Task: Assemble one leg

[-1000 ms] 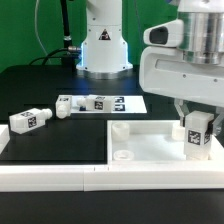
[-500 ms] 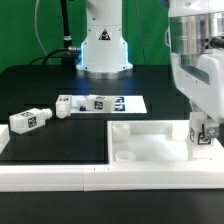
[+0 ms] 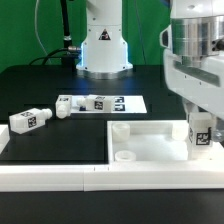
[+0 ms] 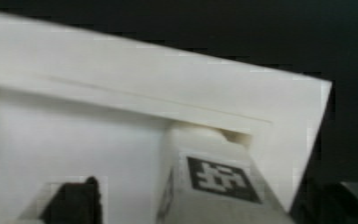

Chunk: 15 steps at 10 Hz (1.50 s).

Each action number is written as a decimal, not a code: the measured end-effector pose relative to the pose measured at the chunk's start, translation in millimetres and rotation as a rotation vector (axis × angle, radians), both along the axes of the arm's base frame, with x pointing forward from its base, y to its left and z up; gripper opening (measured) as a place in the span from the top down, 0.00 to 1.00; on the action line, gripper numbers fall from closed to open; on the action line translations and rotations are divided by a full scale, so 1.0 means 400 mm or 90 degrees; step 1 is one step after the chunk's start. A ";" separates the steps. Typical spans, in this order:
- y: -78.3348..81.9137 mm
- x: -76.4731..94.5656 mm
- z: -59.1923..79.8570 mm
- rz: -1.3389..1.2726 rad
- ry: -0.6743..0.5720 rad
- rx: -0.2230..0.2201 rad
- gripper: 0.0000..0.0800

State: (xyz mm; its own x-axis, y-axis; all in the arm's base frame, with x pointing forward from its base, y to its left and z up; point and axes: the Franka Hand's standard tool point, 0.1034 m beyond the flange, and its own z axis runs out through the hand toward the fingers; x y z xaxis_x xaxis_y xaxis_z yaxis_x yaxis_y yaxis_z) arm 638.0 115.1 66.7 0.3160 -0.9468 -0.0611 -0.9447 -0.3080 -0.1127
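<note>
- One leg [image 3: 199,133] stands upright at the near right corner of the big white panel [image 3: 150,140], at the right edge of the exterior view.
- The gripper [image 3: 199,118] sits right over that leg; its fingers have just let go of it.
- In the wrist view the leg [image 4: 217,170] stands at the panel's corner, but a fresh grip and more turning remain.
- Three spare legs [image 3: 30,119] [image 3: 88,103] lie at centre left.
</note>
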 end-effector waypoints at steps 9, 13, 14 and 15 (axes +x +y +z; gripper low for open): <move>-0.013 0.017 0.013 0.622 -0.066 -0.097 0.19; -0.016 0.017 0.012 0.485 -0.058 -0.082 0.64; -0.017 0.016 0.012 0.448 -0.055 -0.079 0.64; -0.019 0.016 0.011 0.398 -0.051 -0.073 0.64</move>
